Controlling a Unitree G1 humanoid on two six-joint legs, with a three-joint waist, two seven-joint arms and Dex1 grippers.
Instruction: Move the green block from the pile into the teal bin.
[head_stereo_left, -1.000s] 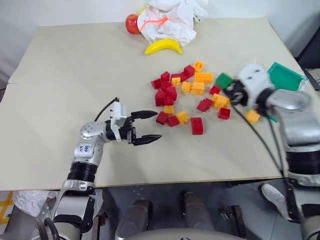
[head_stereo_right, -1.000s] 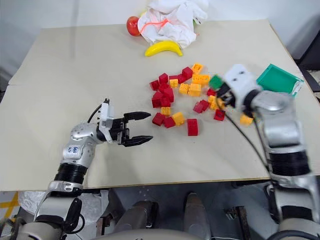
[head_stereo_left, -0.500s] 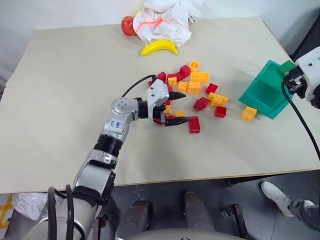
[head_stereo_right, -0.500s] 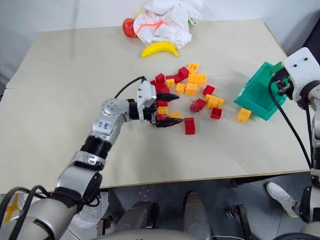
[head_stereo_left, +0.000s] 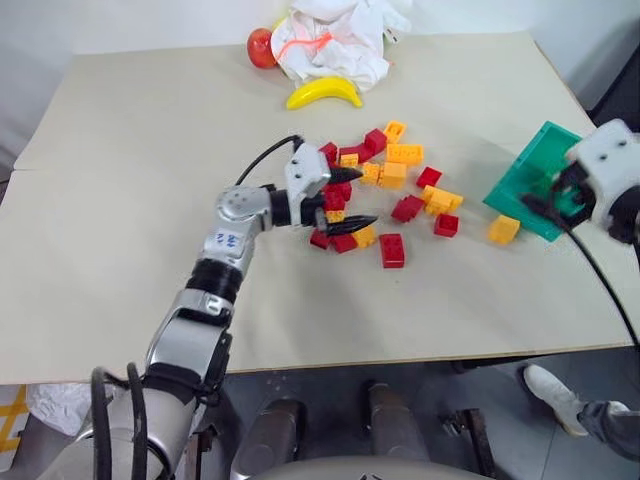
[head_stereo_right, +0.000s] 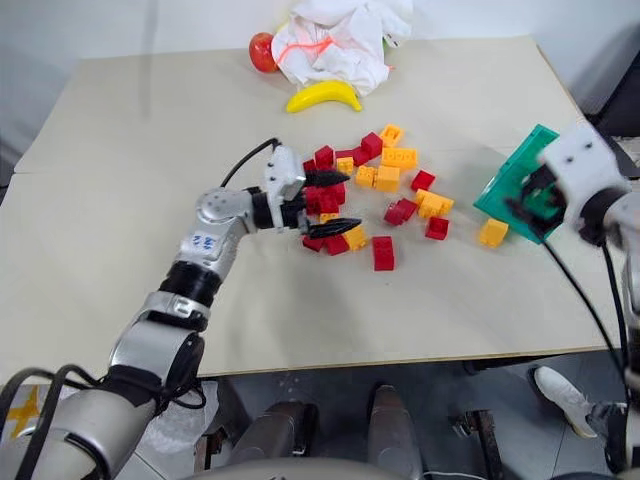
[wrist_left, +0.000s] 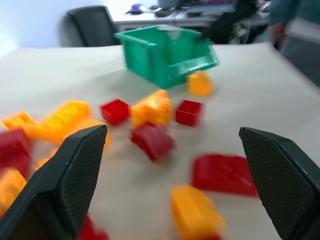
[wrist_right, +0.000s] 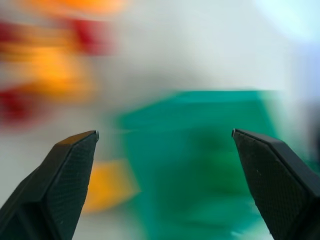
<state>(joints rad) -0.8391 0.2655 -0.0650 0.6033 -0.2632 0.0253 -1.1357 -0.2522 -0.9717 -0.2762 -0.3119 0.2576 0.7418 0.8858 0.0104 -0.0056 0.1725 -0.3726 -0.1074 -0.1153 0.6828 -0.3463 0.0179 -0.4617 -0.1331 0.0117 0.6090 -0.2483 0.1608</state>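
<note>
- The left gripper (head_stereo_left: 345, 197) is reaching into the middle of the frame with its black fingers spread apart, straddling red bricks at the left edge of the pile (head_stereo_left: 385, 190) and holding nothing.
- The right gripper (wrist_right: 165, 175) is hanging at the right edge of the frame, fingers wide apart and empty, over the teal bin (head_stereo_left: 530, 180).
- The teal bin is sitting tilted on the table (head_stereo_left: 150, 150), right of the pile, an orange-yellow brick (head_stereo_left: 503, 229) lying just beside it.
- The green block is not visible among the bricks; whether it is lying inside the bin cannot be told.
- A banana (head_stereo_left: 324, 92) and a white cloth (head_stereo_left: 335, 40) are lying at the top centre.
</note>
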